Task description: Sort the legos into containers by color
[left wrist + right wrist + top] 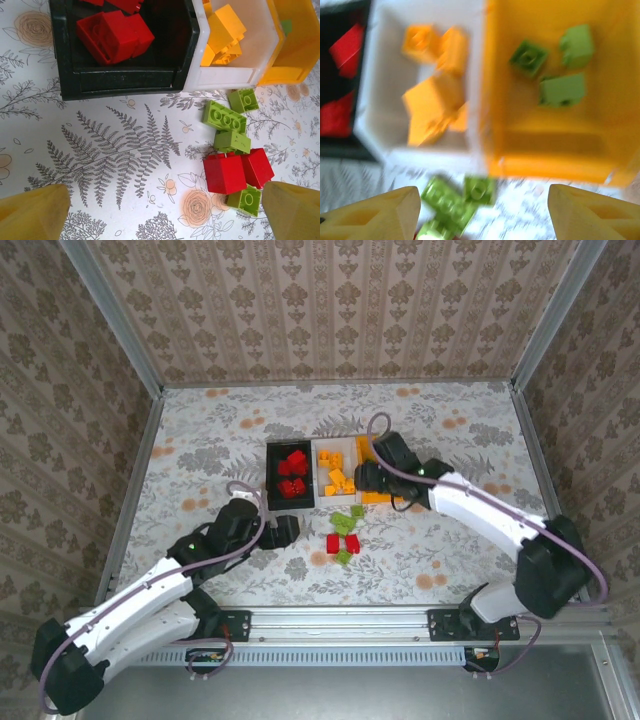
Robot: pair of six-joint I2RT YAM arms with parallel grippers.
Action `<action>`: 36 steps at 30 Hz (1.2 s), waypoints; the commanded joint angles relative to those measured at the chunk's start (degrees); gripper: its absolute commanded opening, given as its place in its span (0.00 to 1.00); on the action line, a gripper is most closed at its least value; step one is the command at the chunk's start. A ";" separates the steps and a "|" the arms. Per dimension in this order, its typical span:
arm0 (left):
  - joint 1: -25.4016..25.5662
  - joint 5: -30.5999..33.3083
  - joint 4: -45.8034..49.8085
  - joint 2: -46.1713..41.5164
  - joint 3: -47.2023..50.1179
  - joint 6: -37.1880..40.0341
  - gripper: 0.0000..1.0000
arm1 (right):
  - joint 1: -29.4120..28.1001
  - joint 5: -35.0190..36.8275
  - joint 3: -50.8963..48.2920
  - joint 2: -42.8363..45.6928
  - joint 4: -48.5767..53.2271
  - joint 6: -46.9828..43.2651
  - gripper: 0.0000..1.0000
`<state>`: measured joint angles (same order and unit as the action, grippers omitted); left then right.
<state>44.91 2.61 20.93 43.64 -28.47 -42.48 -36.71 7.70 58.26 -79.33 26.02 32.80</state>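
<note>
left arm's fingers [35, 212] stood wide beside loose red and green plastic blocks [225, 172] on the floral surface [125, 150]; right arm's fingers [592, 210], apart and empty, hung by the open-topped orange plastic bin [545, 165].

Three bins [125, 82] hold sorted legos [112, 35] — some loose.

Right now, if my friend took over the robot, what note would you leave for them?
Left pincer: open, empty, over the table.
Right pincer: open, empty, near the front of the white bin and orange bin.
Done: red legos in the black bin, orange legos in the white bin, three green legos in the orange bin.
Left: four loose green legos and two loose red legos on the table, before the bins.
</note>
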 commanded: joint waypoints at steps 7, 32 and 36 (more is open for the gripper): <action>-2.38 1.17 2.39 -2.83 -1.50 1.00 1.00 | -19.36 -4.63 -11.11 5.13 4.10 -0.12 0.71; -4.60 -0.60 2.98 -4.88 0.33 -0.59 1.00 | -25.81 6.79 -5.42 -16.37 0.32 -1.15 0.71; -4.70 -0.70 2.65 -4.88 0.70 -0.70 1.00 | -25.84 6.85 -4.24 -18.52 0.25 -1.33 0.68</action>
<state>40.73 2.57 23.73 39.55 -28.49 -42.50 -62.63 12.10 52.23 -96.09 25.87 32.53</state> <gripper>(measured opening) 0.997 0.692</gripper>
